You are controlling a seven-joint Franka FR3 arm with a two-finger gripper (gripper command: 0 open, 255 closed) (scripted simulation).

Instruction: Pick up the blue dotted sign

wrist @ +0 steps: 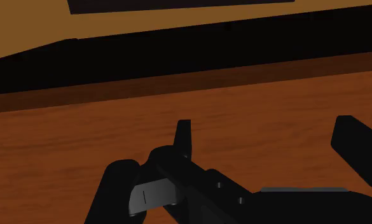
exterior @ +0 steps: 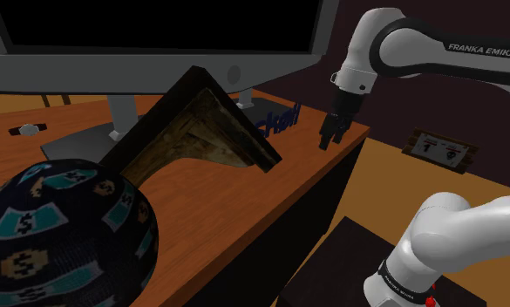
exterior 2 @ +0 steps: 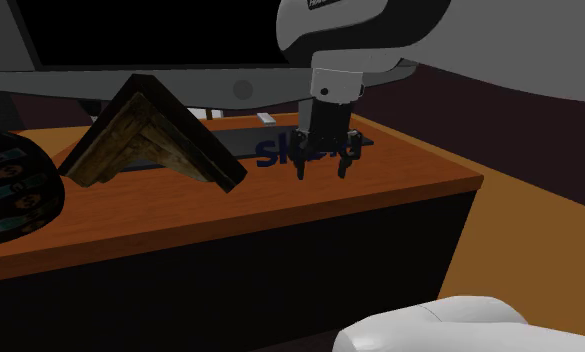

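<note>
The sign [exterior: 279,122] is a row of upright blue letters standing on the wooden desk [exterior: 244,209], just in front of the monitor's foot. In the second exterior view the sign [exterior 2: 275,152] is partly covered by my gripper [exterior 2: 322,172]. My black gripper [exterior: 331,139] hangs a little above the desk near its edge, to the shoulder view's right of the sign, and is open with nothing in it. In the wrist view the gripper [wrist: 270,146] has its fingers [wrist: 183,135] wide apart over bare wood.
A large monitor [exterior: 157,35] stands at the back of the desk. A dark angled frame piece [exterior: 200,122] leans beside the sign. A dark ball with dollar signs [exterior: 61,235] fills the near corner. A small plaque [exterior: 440,148] lies on the floor beyond the desk edge.
</note>
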